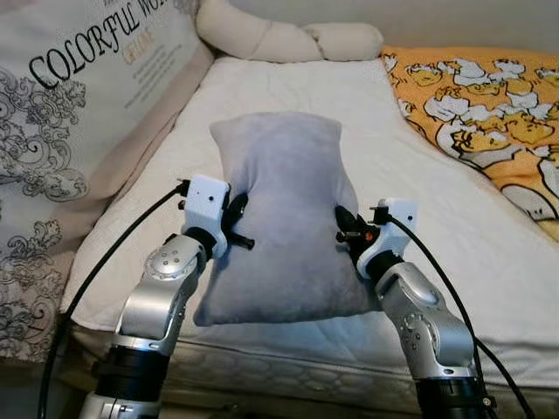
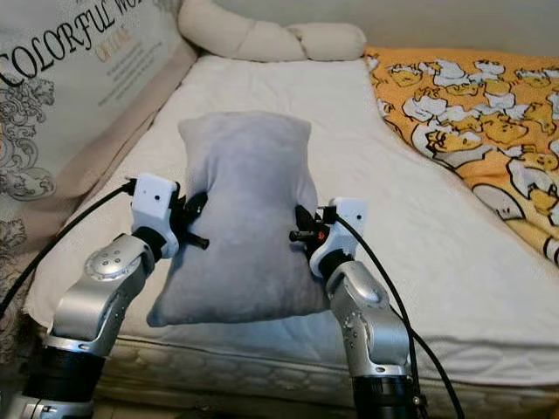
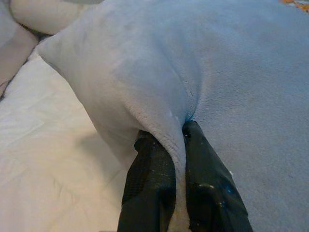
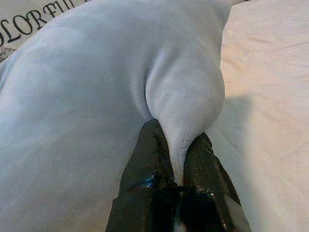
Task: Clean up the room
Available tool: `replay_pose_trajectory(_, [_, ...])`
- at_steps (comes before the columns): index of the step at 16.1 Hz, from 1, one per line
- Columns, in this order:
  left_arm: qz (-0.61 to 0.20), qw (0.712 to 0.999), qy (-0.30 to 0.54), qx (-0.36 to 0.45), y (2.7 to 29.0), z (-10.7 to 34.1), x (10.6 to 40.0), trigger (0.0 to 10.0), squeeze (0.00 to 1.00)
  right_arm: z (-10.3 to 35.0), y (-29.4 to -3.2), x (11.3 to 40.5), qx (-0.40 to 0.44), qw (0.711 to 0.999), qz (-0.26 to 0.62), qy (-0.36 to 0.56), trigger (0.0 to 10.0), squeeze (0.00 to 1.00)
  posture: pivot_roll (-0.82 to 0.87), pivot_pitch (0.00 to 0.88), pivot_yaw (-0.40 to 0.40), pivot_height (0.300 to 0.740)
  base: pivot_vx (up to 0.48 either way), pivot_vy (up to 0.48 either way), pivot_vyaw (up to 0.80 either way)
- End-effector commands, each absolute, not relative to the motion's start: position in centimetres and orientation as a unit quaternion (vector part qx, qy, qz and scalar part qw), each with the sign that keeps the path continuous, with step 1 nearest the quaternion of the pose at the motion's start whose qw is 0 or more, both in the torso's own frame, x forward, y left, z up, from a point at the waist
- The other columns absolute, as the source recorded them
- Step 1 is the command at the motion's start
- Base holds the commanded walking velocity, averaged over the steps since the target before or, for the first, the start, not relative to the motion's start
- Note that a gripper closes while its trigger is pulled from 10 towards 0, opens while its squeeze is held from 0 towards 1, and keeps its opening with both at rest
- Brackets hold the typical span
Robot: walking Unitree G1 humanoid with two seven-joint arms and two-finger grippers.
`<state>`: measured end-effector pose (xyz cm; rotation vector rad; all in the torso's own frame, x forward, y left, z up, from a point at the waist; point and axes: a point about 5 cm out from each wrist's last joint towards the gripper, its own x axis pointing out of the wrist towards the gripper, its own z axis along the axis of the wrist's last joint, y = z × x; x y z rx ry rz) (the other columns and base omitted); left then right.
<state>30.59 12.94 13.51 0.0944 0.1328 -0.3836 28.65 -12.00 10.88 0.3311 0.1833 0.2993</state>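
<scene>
You've got a plump grey plush pillow (image 1: 284,218) held just over the mattress (image 1: 419,201) near edge; left gripper (image 3: 176,133) & right gripper (image 4: 176,145) each pinch a side fold.

A grey pillow (image 2: 240,218) is held just over the white mattress (image 2: 410,218), left gripper (image 2: 194,223) at nine o'clock, right gripper (image 2: 303,229) at three, yellow blanket (image 2: 472,105) at two.

A large white cushion (image 1: 79,96) leaning at the left side of the bed bore black capital lettering that read "COLORFUL WO", the rest cut off. A smaller tan line beneath it was too blurred to read.
</scene>
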Motion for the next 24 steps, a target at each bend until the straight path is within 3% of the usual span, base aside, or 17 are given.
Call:
replay_pose_trajectory(1, [-0.185,0.979,0.057,0.058,13.34,14.1,30.84,10.0,0.0,11.54,-12.23,28.66,0.163,0.974,0.142,0.069,10.0,0.0,-0.04,0.0,0.062,0.74,0.0,0.304,0.0])
replay_pose_trajectory(24, [-0.193,0.977,0.063,0.065,13.15,14.32,31.43,10.0,0.0,11.39,-12.52,28.8,0.173,0.973,0.128,0.079,10.0,0.0,-0.03,0.0,0.081,0.74,0.0,0.304,0.0])
